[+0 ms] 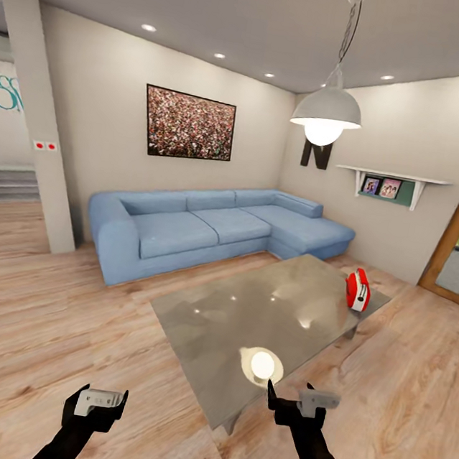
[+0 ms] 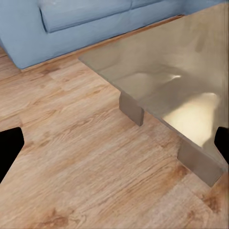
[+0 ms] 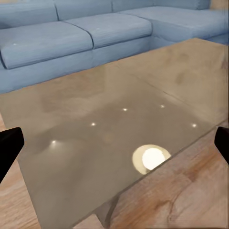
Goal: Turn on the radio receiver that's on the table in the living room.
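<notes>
Living room, blue sofa (image 1: 215,228) behind glossy grey table (image 1: 247,319). Radio receiver (image 1: 357,289) upright near table's far right corner, well apart from both grippers, ahead-right. Right gripper (image 1: 296,400) nearer, fingers spread, empty; left gripper (image 1: 100,402) low over floor, empty, spread wide.

Both arms low, forearms black, reaching forward toward table (image 1: 247,319). Left gripper (image 1: 99,402) short of table's near corner, over floor, jaws spread wide. Right gripper (image 1: 297,401) at table's near edge, fingers parted, nothing between them.
</notes>
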### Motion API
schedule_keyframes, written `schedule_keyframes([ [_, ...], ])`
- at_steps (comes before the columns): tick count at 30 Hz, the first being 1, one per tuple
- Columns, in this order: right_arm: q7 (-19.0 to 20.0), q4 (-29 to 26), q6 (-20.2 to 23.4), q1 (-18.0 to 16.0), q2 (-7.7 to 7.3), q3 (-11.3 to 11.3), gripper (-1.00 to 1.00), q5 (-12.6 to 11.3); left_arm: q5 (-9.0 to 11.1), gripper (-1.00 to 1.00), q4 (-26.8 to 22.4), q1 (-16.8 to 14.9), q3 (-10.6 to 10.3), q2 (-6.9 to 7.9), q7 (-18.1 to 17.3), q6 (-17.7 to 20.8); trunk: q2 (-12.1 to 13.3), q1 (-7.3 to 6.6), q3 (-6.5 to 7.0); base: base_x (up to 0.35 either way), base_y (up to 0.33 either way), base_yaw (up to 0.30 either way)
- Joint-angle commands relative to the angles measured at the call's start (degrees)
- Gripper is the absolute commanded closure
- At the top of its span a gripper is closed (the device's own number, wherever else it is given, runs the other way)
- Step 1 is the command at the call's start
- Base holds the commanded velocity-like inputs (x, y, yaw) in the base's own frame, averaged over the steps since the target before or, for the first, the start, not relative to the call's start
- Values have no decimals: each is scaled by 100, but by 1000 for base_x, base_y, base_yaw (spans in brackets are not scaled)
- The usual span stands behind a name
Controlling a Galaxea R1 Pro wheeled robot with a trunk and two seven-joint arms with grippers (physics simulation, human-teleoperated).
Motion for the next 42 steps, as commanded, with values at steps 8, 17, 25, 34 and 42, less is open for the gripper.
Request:
schedule_keyframes([
  [8, 0, 0, 0, -1, 0, 0, -100, 0, 2, -100, 0, 0, 0, 0, 0, 0, 0, 0, 0, 0, 0, -216],
  [17, 0, 0, 0, -1, 0, 0, -100, 0, -2, -100, 0, 2, 0, 0, 0, 0, 0, 0, 0, 0, 0, -214],
  [25, 0, 0, 0, -5, 0, 0, -100, 0, 2, -100, 6, 1, 0, 0, 0, 0, 0, 0, 0, 0, 0, -207],
  [34, 0, 0, 0, -1, 0, 0, -100, 0, 3, -100, 9, 2, 0, 0, 0, 0, 0, 0, 0, 0, 0, -203],
  [42, 0, 0, 0, -3, 0, 0, -100, 0, 3, -100, 5, 1, 0, 0, 0, 0, 0, 0, 0, 0, 0, -202],
])
